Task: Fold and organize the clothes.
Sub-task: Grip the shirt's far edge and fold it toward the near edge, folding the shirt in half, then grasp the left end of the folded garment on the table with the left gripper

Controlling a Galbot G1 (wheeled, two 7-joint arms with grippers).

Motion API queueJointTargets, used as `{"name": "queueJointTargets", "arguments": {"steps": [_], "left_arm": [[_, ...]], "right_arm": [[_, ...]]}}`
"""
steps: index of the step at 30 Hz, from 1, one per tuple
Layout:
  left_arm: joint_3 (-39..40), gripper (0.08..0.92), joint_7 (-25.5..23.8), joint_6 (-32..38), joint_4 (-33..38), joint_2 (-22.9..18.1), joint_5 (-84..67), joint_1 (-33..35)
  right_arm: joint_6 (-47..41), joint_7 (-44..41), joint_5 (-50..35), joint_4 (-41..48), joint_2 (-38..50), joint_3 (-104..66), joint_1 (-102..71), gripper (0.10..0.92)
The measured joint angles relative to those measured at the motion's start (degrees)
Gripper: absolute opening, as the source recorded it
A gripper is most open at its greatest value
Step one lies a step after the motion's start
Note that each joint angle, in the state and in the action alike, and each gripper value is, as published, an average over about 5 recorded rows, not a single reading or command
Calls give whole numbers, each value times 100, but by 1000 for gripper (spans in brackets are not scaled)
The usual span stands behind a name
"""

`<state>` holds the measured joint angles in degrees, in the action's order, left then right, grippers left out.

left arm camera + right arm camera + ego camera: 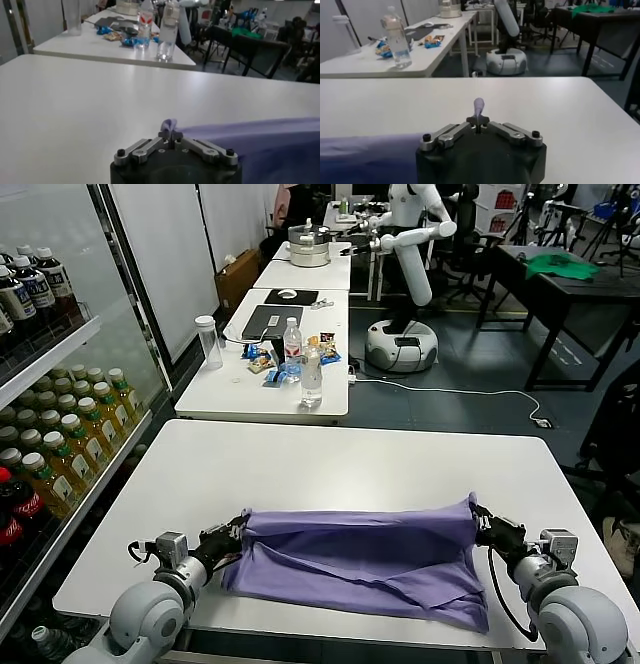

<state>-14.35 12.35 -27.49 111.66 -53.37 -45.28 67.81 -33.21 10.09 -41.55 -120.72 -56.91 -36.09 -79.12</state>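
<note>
The lavender T-shirt lies crumpled and partly folded on the white table, near its front edge. My left gripper is shut on the shirt's left corner; in the left wrist view the gripper pinches a small tuft of the fabric. My right gripper is shut on the shirt's right corner; in the right wrist view the gripper pinches a tuft of the cloth. The shirt's top edge is stretched between the two grippers.
A second white table beyond holds water bottles, a clear tumbler, snacks and a laptop. A drinks shelf stands at the left. Another robot and a dark table with green cloth stand behind.
</note>
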Motion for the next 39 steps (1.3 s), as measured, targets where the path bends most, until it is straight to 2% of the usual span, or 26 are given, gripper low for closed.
{"name": "queueJointTargets", "arguments": {"steps": [11,18,21,27,30,39], "left_arm": [[-33,551,377,262,274,-243,934,353],[145,750,819,362,468,-672,1678,657],[237,806,984,376,450,-910,1904,684],[361,822,1259,366,230,-1340,2232,662],[405,797,1362,350,87,-1510,2352,671],[392,550,1484,388,-221,-1740,2514,686]], "right_arm": [[8,-74,439,-205,-117,-162,-424,512],[13,-96,620,-403,-213,-253,-686,720],[21,-106,681,-453,-249,-272,-773,790],[32,-118,754,-535,-286,-320,-902,822],[34,-121,770,-554,-284,-338,-933,823],[35,-111,778,-629,-265,-361,-968,823]]}}
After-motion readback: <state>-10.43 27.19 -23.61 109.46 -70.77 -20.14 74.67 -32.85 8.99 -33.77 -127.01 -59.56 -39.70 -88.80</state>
